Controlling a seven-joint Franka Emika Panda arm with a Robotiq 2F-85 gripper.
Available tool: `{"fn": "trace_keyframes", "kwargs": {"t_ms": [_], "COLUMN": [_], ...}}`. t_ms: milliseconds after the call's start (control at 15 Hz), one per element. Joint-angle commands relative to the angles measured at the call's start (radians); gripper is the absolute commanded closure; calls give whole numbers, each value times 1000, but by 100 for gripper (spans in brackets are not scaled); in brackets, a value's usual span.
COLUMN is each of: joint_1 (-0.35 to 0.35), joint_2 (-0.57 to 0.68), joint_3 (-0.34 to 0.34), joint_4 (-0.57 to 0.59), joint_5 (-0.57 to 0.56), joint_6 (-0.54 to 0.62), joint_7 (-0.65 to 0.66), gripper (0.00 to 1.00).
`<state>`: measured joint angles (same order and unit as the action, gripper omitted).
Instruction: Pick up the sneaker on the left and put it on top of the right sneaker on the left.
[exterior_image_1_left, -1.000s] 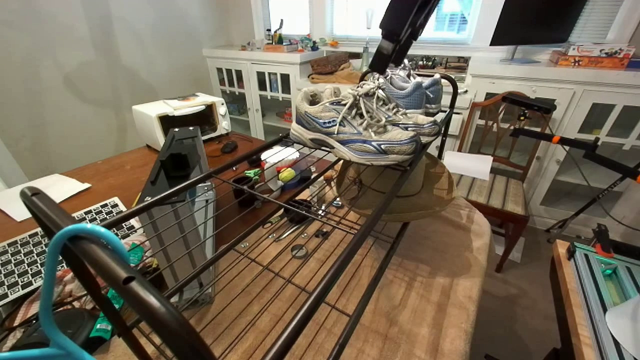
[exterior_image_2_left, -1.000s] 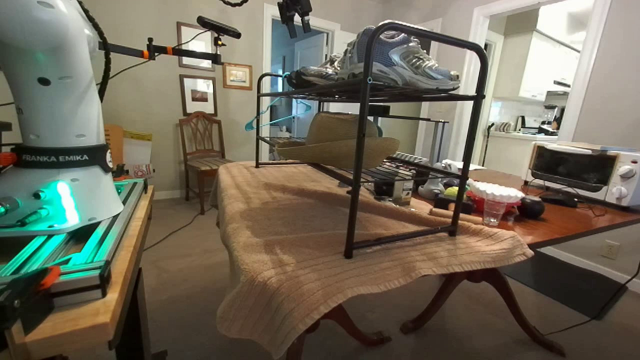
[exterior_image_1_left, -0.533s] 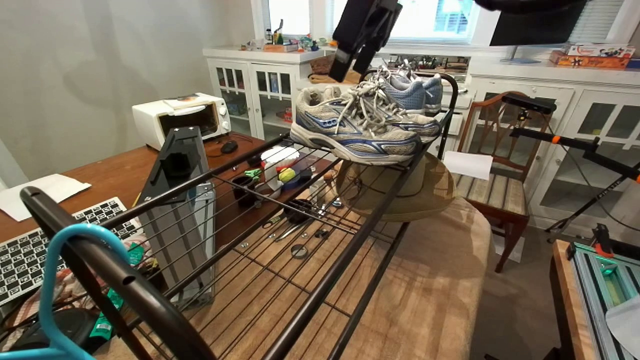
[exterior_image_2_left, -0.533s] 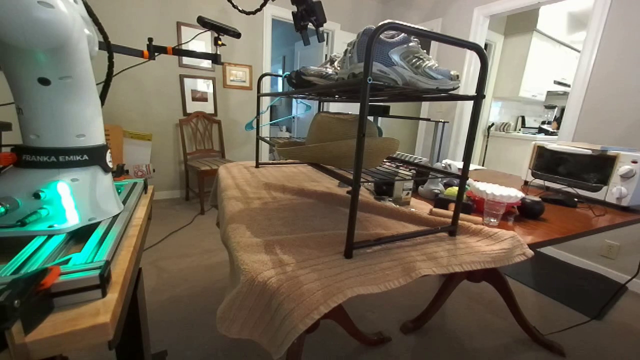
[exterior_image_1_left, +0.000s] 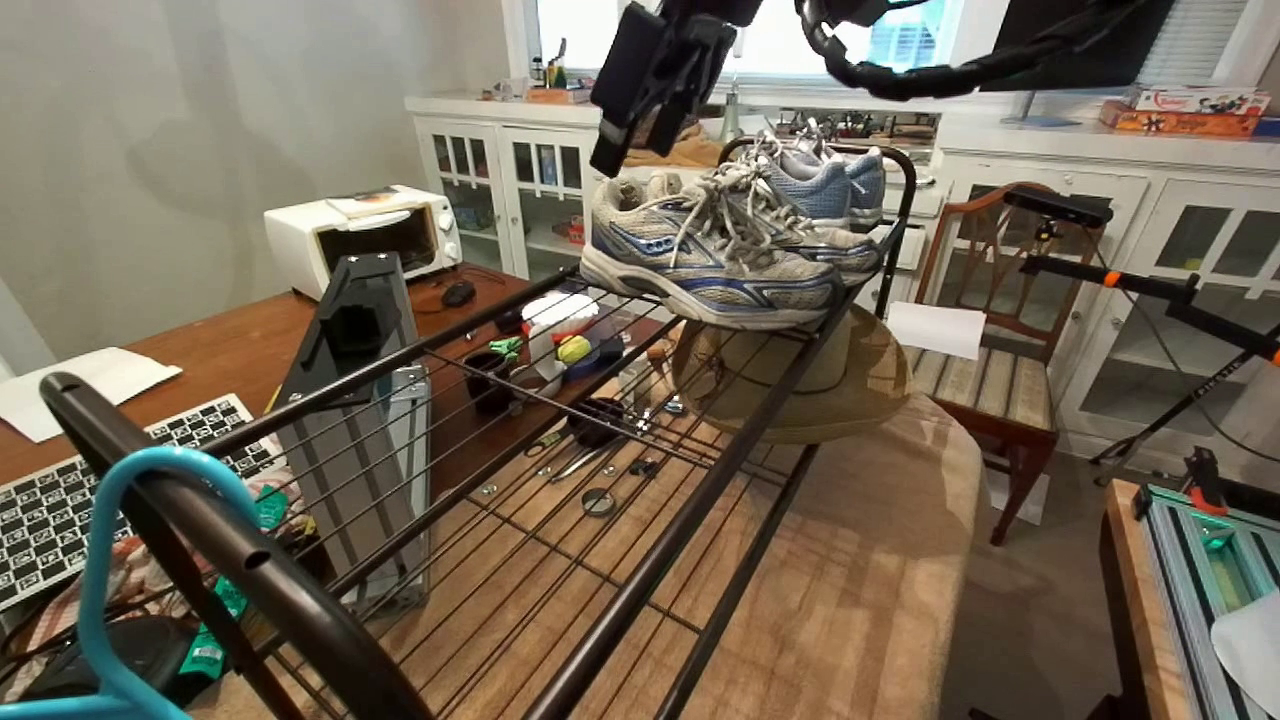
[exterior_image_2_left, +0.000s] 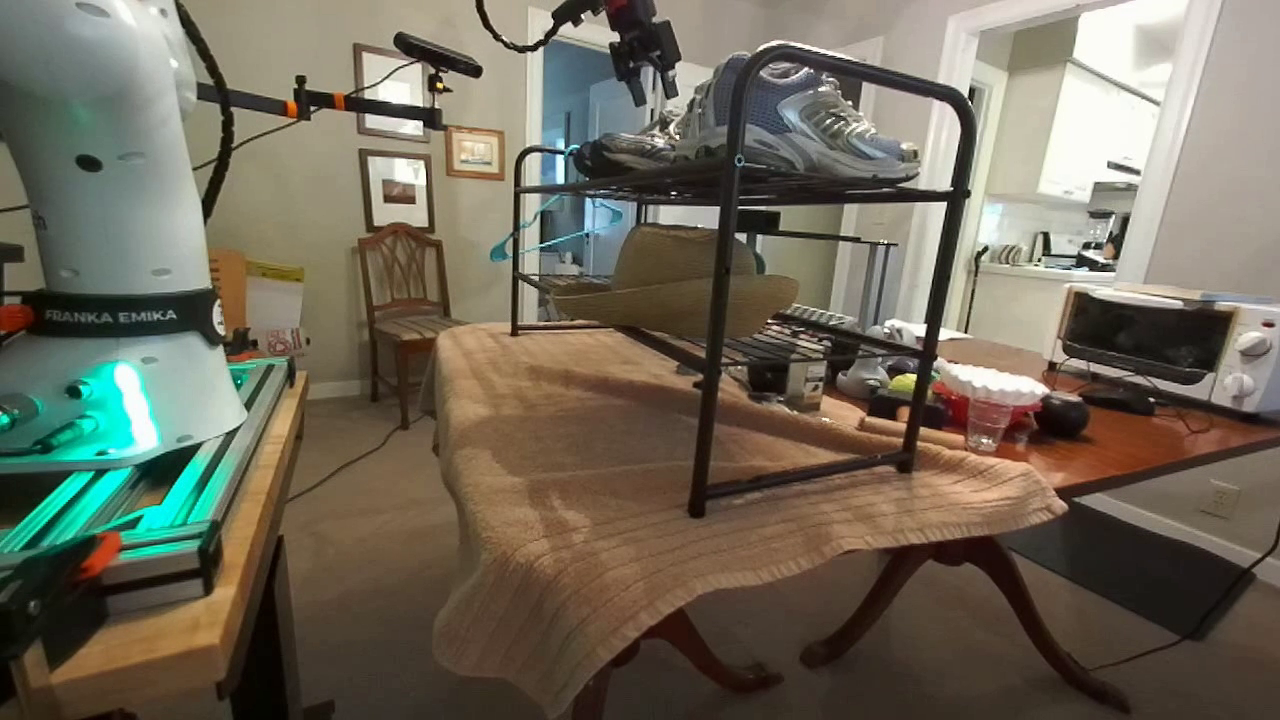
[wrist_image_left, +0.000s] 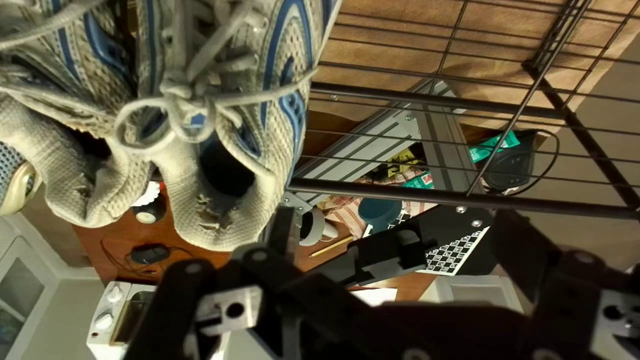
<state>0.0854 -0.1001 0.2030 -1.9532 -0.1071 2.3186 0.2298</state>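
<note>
Two worn white and blue sneakers stand side by side on the black wire rack (exterior_image_1_left: 731, 455). The near sneaker (exterior_image_1_left: 700, 275) also shows in the wrist view (wrist_image_left: 215, 225). The second sneaker (exterior_image_1_left: 840, 248) is partly hidden behind it and shows in the wrist view (wrist_image_left: 95, 195). Blue-grey sneakers (exterior_image_1_left: 815, 190) stand at the rack's far end, one large in an exterior view (exterior_image_2_left: 810, 130). My gripper (exterior_image_1_left: 632, 158) is open and empty, above the white pair near the heels; it also shows in an exterior view (exterior_image_2_left: 656, 97). In the wrist view (wrist_image_left: 395, 220), one finger is beside the near sneaker's heel.
A brown hat (exterior_image_1_left: 780, 370) sits below the shelf. A blue hanger (exterior_image_1_left: 175, 465) hangs on the rack's end bar. A grey metal frame (exterior_image_1_left: 350, 450) stands beside the rack. A toaster oven (exterior_image_1_left: 365, 235) stands on the table behind.
My gripper has come further into view, moving down and sideways past the blue-grey shoes to the heel side of the white pair. The sneakers have not moved.
</note>
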Motion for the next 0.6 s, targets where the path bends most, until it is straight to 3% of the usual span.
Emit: {"fn": "trace_keyframes", "kwargs": {"t_ms": [0, 533], "joint_1": [10, 26], "joint_2": [69, 132], "joint_3": [-6, -25], "joint_4": [73, 153], "joint_5": [-76, -184], "joint_6": [-14, -144], "joint_7": [83, 267], "gripper": [0, 0]}}
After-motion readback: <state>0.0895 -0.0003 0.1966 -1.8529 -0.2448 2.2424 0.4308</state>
